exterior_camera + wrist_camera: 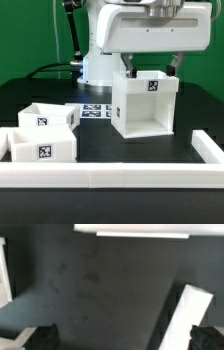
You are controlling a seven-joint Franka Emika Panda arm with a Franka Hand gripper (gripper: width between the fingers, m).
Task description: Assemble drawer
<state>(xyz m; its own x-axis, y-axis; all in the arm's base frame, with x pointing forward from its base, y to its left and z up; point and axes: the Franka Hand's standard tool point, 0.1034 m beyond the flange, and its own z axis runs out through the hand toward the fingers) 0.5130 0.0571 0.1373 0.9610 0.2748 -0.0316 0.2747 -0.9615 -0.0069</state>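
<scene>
Gripper spread wide in front of housing, gripping nothing. Two trays close together at exterior view's left, behind rail.

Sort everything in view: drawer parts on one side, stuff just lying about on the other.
For the job: housing; nearer tray; farther tray; the open claw in front of the housing.

Lying about: long white rail; marker board.

Arm reaching forward, wrist pointing down; gripper jaws spread wide (both dark fingertips visible).
</scene>
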